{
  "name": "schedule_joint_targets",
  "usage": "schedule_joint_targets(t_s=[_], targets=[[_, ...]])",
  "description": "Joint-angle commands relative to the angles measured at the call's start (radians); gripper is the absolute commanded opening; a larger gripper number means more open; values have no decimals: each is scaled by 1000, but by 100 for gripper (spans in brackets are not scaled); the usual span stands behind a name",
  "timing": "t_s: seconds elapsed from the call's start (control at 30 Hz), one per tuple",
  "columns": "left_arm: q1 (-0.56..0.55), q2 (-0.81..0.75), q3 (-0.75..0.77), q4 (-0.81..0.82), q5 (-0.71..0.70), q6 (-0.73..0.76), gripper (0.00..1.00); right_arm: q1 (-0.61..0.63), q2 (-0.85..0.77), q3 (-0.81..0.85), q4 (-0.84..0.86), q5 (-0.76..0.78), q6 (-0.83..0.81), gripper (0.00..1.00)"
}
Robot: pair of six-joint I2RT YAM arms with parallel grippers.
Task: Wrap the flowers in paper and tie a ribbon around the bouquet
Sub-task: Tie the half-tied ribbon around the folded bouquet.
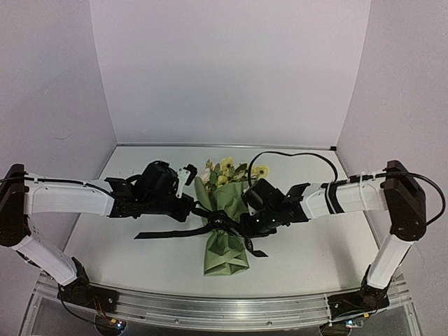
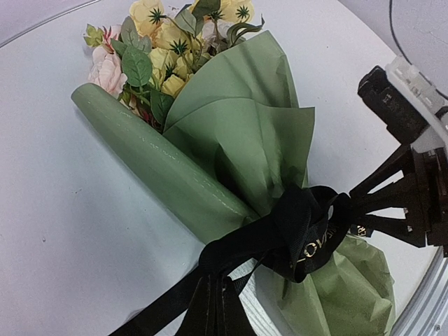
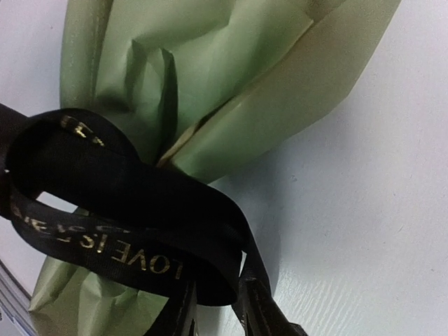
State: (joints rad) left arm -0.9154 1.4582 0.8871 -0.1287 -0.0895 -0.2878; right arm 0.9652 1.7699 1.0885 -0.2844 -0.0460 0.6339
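White table point(image 1: 140, 269) under the bouquet point(image 1: 225, 253), ribbon point(image 1: 162, 233) tails alongside.

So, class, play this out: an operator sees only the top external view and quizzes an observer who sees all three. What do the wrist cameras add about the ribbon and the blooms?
Operator: Is anything printed on the ribbon?
Observer: Yes, the right wrist view shows gold letters on it, reading LOVE IS.
Operator: Are all the flowers yellow?
Observer: No, the left wrist view shows one pink bloom at their edge.
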Motion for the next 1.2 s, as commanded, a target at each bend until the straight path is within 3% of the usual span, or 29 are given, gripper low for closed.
schedule_joint_targets(t_s=[0.0,0.13,0.3,0.73,1.17], targets=[[-3,-4,32,36,2,2,0,6,40,40,8,4,18,24],[-3,-6,33,35,0,4,0,6,49,40,11,18,17,19],[-3,-14,22,36,-9,-4,0,6,19,32,-2,44,-4,0],[-2,-36,-41,45,-62,-53,0,5,-98,40,-218,190,-221,0],[5,-56,-99,28,-160,-125,0,-7,-90,61,-288,235,-326,0]])
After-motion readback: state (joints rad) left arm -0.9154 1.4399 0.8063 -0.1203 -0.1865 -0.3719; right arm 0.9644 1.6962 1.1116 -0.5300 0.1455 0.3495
